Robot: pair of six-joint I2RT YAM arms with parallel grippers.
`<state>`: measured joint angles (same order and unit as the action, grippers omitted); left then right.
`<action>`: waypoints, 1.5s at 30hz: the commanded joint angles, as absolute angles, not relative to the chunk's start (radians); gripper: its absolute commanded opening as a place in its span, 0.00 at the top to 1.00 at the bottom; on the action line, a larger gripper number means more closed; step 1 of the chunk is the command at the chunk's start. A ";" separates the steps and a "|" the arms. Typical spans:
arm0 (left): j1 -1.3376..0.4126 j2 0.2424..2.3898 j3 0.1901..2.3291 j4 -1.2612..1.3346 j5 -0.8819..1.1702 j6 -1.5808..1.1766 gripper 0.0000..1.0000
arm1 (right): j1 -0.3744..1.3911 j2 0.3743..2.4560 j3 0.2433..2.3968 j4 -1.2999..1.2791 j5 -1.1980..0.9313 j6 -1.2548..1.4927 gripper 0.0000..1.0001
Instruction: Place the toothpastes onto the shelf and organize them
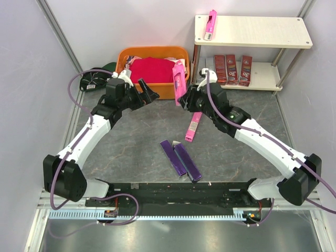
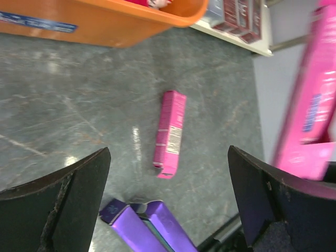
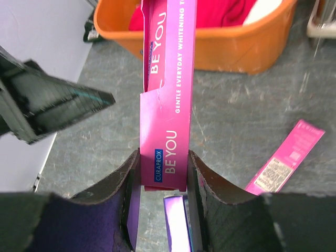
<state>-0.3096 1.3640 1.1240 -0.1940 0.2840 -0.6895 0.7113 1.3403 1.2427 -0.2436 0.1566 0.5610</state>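
Pink, long and slim, a cardboard toothpaste box (image 3: 167,105) stands on end, pinched tight between the black fingers of the right gripper (image 3: 163,170). Just beside it the left gripper (image 1: 149,90) has its jaws spread wide and holds nothing. Down below them another pink box (image 2: 169,134) and two purple boxes (image 1: 180,159) lie flat on the grey table (image 1: 131,142). Past the right gripper stands the cream wooden shelf (image 1: 252,39).

CURAPROX BE YOU, on pink toothpaste box (image 3: 169,100)
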 commanded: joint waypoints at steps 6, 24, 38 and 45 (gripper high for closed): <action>-0.314 1.328 1.192 -0.290 0.136 -0.555 0.00 | 0.637 1.331 1.431 -0.244 0.150 0.495 0.84; -0.325 1.394 1.196 -0.290 0.183 -0.545 0.00 | 0.321 1.571 1.946 -0.336 0.094 0.417 0.83; -0.328 1.436 1.204 -0.290 0.213 -0.540 0.00 | 0.187 1.890 2.305 -0.405 0.008 0.451 0.83; -0.330 1.443 1.209 -0.290 0.221 -0.543 0.00 | 0.144 1.989 2.388 -0.414 0.003 0.471 0.82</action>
<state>-0.3229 1.4391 1.1664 -0.3054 0.1993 -0.5812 0.1661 1.9678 2.3123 -0.4427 0.0147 0.4507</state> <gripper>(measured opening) 0.996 0.422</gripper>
